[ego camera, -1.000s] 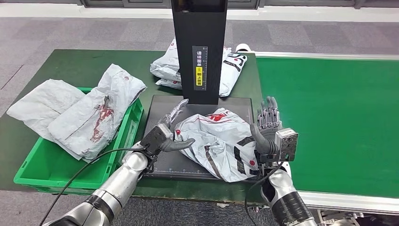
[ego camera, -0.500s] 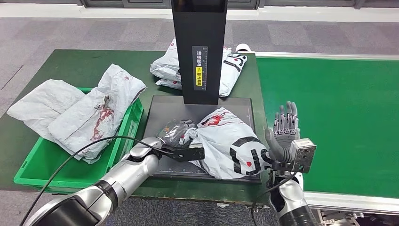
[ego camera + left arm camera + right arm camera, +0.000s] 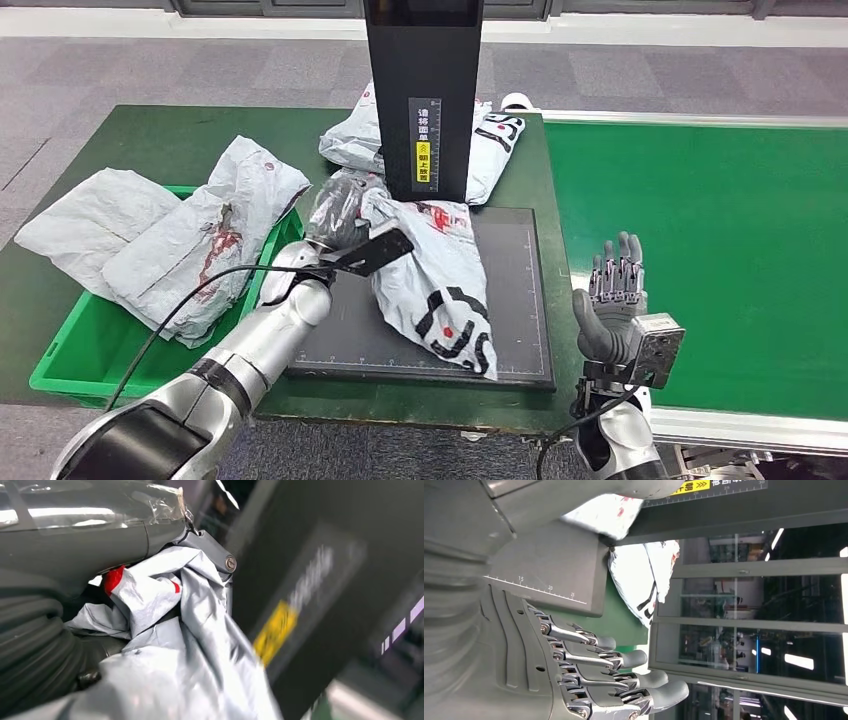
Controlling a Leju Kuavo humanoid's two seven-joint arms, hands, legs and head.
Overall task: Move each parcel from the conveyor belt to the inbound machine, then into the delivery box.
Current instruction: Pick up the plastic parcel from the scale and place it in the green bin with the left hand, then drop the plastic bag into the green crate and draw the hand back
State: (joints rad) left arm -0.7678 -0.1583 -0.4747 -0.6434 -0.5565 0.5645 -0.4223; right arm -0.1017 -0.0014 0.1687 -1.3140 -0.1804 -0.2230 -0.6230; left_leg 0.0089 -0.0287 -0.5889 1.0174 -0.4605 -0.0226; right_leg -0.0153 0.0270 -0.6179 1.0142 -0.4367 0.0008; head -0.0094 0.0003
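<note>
A grey parcel [image 3: 432,285] with black and red print lies slanted across the inbound machine's black plate [image 3: 520,300]. Its upper end is raised at the plate's far left corner. There my left hand [image 3: 340,215] grips it, close to the black column [image 3: 425,100]. In the left wrist view the crumpled parcel [image 3: 170,650] is bunched under my thumb [image 3: 75,535]. My right hand [image 3: 612,300] stands apart from the parcel at the edge of the green conveyor belt [image 3: 700,240], fingers spread and holding nothing. The right wrist view shows those spread fingers [image 3: 599,675].
The green delivery box [image 3: 150,365] stands left of the plate, with two grey parcels [image 3: 190,240] draped over its far rim. Another parcel [image 3: 495,140] lies behind the column. A black cable [image 3: 200,300] loops along my left arm.
My left hand has lifted the parcel's end up and leftward, dragging the parcel across the plate. My right hand has drawn back to the right.
</note>
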